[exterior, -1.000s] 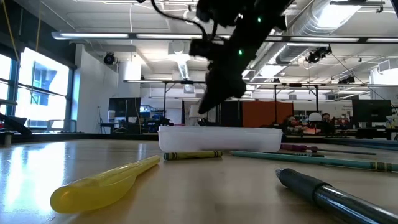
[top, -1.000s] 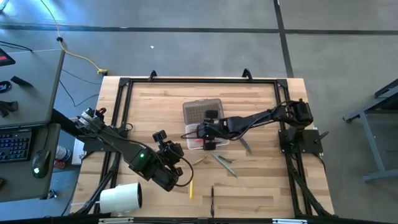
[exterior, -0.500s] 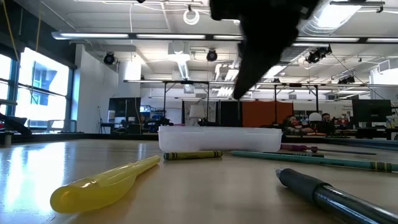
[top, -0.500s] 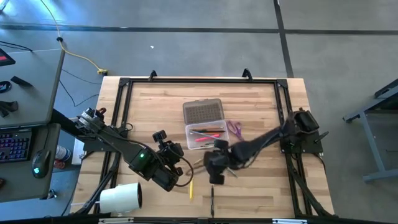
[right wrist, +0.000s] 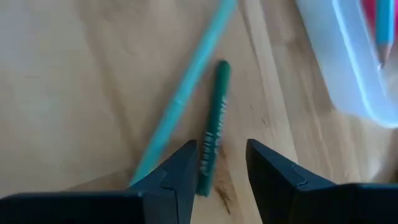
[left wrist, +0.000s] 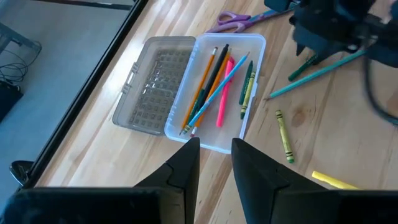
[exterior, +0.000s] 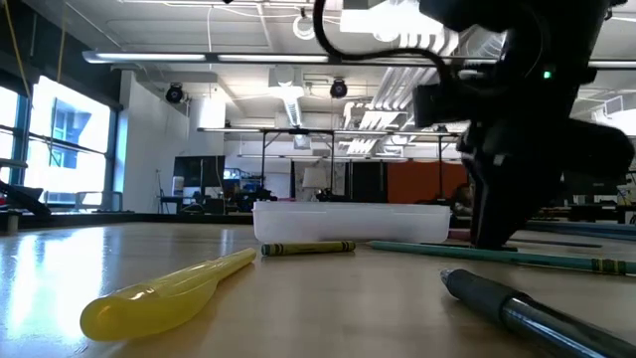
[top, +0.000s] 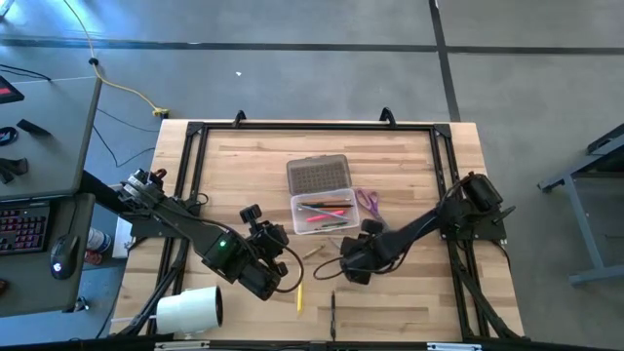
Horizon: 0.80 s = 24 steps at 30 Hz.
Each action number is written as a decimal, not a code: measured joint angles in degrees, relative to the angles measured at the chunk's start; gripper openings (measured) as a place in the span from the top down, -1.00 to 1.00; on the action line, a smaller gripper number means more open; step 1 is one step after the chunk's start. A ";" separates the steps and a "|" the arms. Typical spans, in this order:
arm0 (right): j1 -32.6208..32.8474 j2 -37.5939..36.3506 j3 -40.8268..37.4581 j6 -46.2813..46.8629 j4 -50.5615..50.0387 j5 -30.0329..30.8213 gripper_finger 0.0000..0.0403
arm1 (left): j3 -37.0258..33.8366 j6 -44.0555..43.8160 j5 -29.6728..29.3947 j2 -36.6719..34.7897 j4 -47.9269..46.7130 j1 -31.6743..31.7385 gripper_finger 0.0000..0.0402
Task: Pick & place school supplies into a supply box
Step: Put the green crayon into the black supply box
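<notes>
The supply box (top: 322, 213) lies open mid-table with several pens and pencils inside, and its ribbed lid (top: 319, 175) is folded back toward the far edge. Purple scissors (top: 368, 202) lie to the right of the box. My right gripper (top: 349, 268) is open and points down, low over the table just on the near side of the box. In the right wrist view its fingers (right wrist: 186, 168) stand on either side of a dark green crayon (right wrist: 213, 124), beside a teal pencil (right wrist: 180, 93). My left gripper (top: 281, 261) hangs open and empty to the left, facing the box (left wrist: 249, 112).
An olive crayon (top: 312, 252), a yellow pen (top: 299, 295) and a dark pen (top: 332, 310) lie loose nearer the front edge. A big white roll (top: 190, 310) sits at the near left corner. A black frame (top: 195, 132) rims the table.
My right gripper has swung from above the open box toward the table's near edge, then a little to the right. It has sunk lower, tipped more steeply downward and rolled about its wrist. It now stands over the green crayon and teal pencil.
</notes>
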 joint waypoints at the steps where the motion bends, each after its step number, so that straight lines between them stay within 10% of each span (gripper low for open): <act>1: -0.26 -0.02 -0.71 0.96 0.75 -0.50 0.40 | 0.00 0.02 0.00 0.00 0.00 0.00 0.37; 10: -0.66 -0.51 -6.60 0.44 7.29 2.35 0.44 | 0.00 0.02 -0.02 0.00 0.02 0.00 0.37; 16: -0.67 -0.59 -7.02 -0.73 8.66 -1.94 0.82 | 0.00 0.01 -0.04 0.00 0.02 0.00 0.37; 24: -0.50 -2.84 5.53 -13.85 0.59 1.81 0.93 | 0.00 0.01 -0.22 0.00 0.07 0.02 0.37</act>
